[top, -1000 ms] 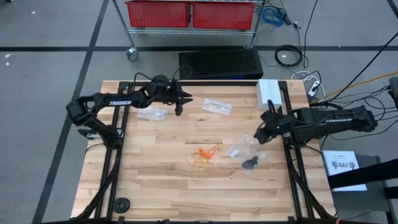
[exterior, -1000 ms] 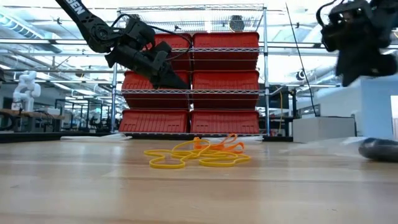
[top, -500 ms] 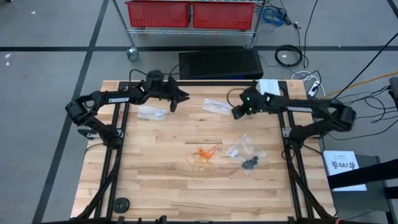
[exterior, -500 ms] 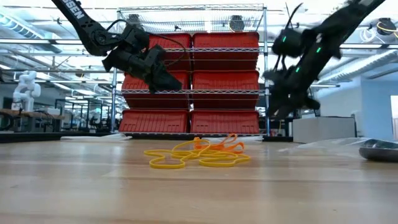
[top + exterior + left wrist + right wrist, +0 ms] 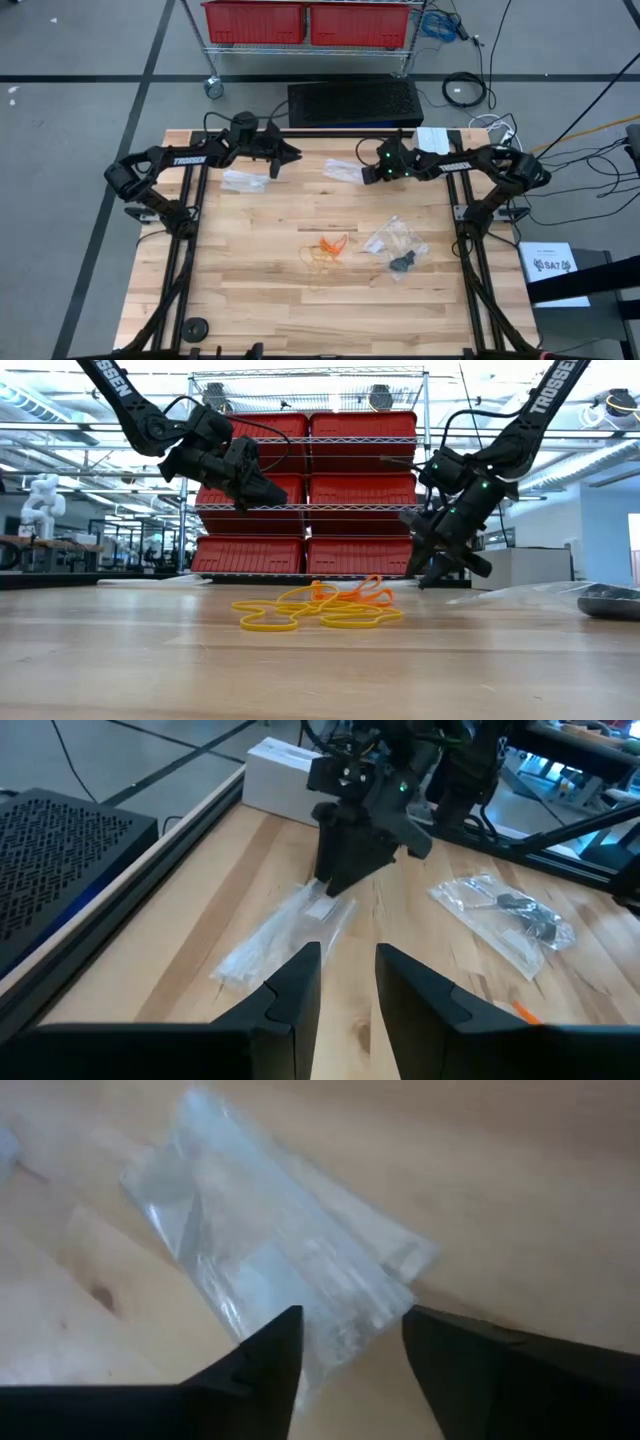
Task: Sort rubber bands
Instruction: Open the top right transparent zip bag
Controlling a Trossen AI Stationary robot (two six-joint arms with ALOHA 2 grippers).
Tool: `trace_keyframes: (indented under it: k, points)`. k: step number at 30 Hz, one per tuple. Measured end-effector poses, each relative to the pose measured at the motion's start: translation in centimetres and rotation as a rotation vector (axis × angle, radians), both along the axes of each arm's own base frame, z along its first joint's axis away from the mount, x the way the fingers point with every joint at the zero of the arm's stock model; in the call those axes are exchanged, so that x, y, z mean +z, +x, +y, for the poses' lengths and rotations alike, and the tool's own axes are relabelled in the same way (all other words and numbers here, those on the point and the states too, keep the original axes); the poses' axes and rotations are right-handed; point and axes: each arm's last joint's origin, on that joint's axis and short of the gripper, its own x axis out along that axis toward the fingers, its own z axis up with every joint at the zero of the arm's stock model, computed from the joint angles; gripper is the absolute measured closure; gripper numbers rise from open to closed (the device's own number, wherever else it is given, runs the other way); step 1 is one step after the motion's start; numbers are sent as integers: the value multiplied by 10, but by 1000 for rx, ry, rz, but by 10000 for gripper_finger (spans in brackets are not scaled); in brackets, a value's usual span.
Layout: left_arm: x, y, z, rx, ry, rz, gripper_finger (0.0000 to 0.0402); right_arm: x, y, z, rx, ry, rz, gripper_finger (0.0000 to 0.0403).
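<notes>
The orange and pale tan rubber bands [image 5: 325, 250] lie in a loose pile mid-table, also seen in the low view [image 5: 320, 605]. Black bands sit inside a clear bag [image 5: 398, 245] to their right. My right gripper [image 5: 366, 172] is open and low over the right end of another clear bag [image 5: 342, 168] near the far edge; its fingers straddle that bag [image 5: 280, 1230]. My left gripper [image 5: 287, 160] is open and held high near the far edge, left of this bag, pointing at it [image 5: 348, 960]. My right gripper comes down on the clear bag's right end [image 5: 318, 910] from above, slanting from the table's right, with the bag flat on the table. Whether the fingertips touch the plastic, I cannot tell.
A third clear bag [image 5: 245, 182] lies under the left arm. A white box [image 5: 432, 145] stands at the far right corner and a black round piece [image 5: 195, 327] near the front left. A black case [image 5: 355, 102] and a rack of red bins [image 5: 310, 490] stand beyond the far edge.
My right arm has swung from the table's right edge toward the far middle and come down over the clear bag there. My left gripper has barely moved. The bands and bags lie as before.
</notes>
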Motion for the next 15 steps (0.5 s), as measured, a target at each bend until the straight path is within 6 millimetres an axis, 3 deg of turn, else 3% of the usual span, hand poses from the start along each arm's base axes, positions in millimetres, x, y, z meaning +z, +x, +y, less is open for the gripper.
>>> trace_keyframes:
  k: [7,15]
  points:
    - [0,-2,3,11,-2,1,297,14,8,6,59,-177,-3,387]
    - [3,-2,3,12,21,-22,299,28,23,13,220,-409,-67,401]
